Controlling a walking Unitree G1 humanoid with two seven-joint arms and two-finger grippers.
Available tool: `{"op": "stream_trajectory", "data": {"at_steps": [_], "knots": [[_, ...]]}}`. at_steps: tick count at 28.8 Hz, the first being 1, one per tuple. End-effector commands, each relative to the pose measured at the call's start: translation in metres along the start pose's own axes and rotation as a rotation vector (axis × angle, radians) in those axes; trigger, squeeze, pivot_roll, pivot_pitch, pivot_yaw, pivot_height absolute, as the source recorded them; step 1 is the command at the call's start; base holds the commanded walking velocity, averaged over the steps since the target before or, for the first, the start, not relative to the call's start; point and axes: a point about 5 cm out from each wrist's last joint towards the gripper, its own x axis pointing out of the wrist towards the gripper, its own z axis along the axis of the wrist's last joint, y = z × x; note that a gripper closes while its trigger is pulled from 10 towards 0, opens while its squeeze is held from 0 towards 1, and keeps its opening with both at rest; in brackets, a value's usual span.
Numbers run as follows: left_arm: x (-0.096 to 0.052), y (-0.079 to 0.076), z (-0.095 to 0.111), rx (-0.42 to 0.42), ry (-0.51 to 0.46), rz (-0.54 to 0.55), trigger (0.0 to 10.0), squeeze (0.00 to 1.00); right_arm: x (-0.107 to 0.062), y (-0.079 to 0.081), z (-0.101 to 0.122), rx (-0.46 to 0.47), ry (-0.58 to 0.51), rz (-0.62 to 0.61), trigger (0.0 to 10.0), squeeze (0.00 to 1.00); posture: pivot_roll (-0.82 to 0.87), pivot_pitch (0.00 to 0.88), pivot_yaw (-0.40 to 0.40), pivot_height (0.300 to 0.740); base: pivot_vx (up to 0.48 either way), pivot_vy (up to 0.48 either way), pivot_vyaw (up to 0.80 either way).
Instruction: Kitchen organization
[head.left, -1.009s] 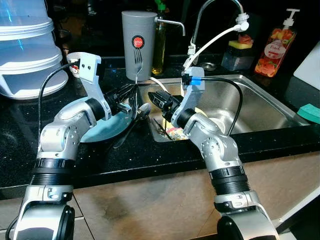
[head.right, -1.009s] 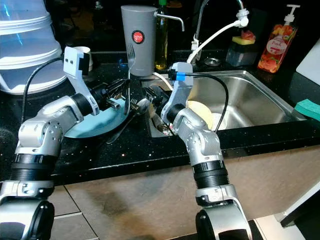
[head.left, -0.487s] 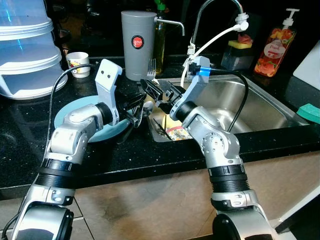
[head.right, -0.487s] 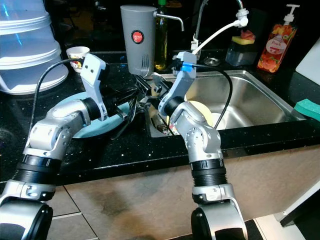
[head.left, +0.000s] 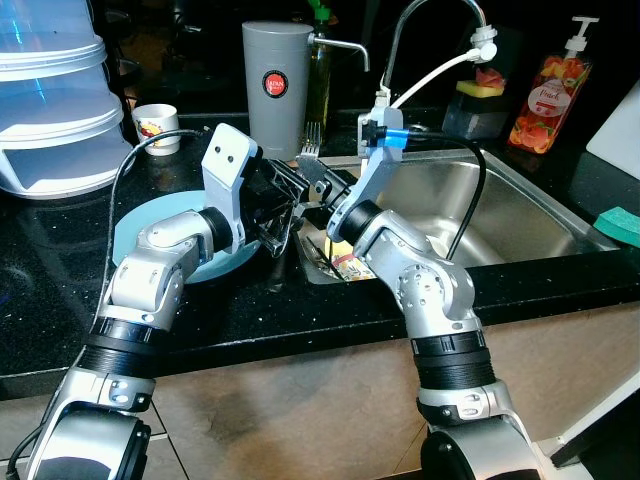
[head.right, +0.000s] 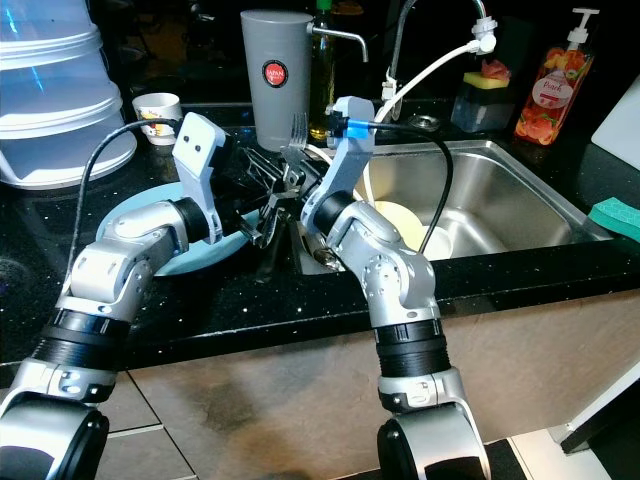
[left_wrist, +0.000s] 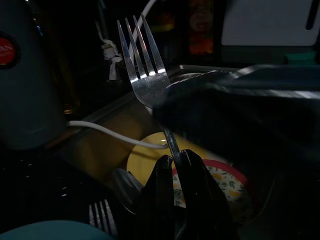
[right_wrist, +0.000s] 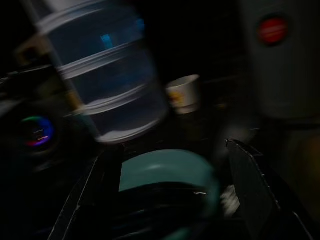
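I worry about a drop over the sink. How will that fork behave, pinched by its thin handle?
The fork is metal, so probably stiff. Its polished handle looks slippery, and the left gripper pinches it low, so the heavier tines may swing sideways.

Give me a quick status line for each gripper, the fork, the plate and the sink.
Left gripper: shut on the fork's handle.
Silver metal fork: held upright, tines up.
Right gripper: fingers open, facing the plate.
Round teal plate: flat on the black counter.
Stainless steel sink: holds dishes; no water running.
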Motion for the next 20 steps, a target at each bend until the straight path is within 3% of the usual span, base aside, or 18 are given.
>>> {"op": "stream_trajectory", "data": {"at_steps": [1,5,9,20], "knots": [[0.001,0.001,0.004,0.023,-0.017,0.019,0.0,0.00,-0.001,-0.009,0.012,-0.023,-0.064,-0.062,10.0,0.00,0.09,0.064,0.002,0.740,0.000,0.000,0.00],[-0.001,0.010,0.007,0.030,-0.041,0.078,0.0,0.00,-0.002,-0.014,0.023,-0.013,-0.126,-0.087,10.0,0.00,0.09,0.055,0.000,0.740,0.000,0.000,0.00],[-0.004,0.017,0.014,0.041,-0.072,0.095,0.0,0.00,-0.003,-0.016,0.020,-0.020,-0.098,-0.094,10.0,0.00,0.09,0.050,0.001,0.740,0.000,0.000,0.00],[0.000,-0.003,0.013,0.030,-0.097,-0.017,0.0,0.00,0.000,-0.009,0.006,-0.008,-0.035,-0.060,10.0,0.00,0.09,0.053,0.001,0.740,0.000,0.000,0.00]]}}
